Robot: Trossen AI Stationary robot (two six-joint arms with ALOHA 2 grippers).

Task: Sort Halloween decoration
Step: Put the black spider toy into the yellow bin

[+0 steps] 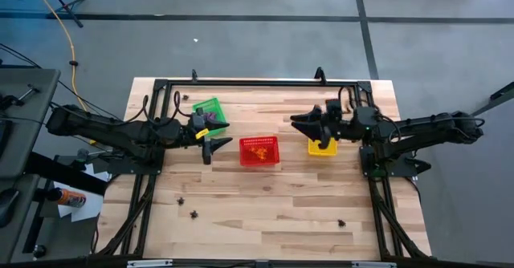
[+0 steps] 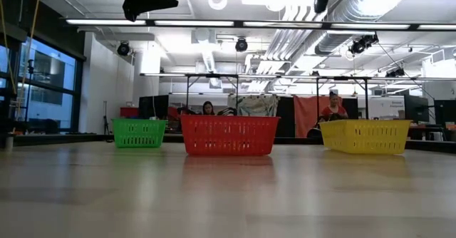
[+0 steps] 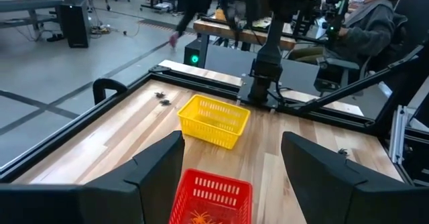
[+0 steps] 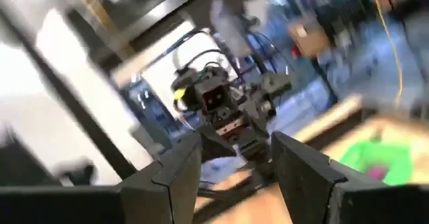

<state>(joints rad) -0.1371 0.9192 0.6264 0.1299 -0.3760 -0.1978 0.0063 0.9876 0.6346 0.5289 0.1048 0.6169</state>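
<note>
Black trinkets [image 1: 193,214] lie loose near the surface's front edge; both open, empty, the left end effector [image 1: 215,138] and right end effector [image 1: 305,123] should descend squarely over one.

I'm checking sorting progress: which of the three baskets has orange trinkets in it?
The red basket, the middle one of the row. Orange trinkets lie on its floor. The yellow basket shows none, and the green basket holds no orange.
</note>
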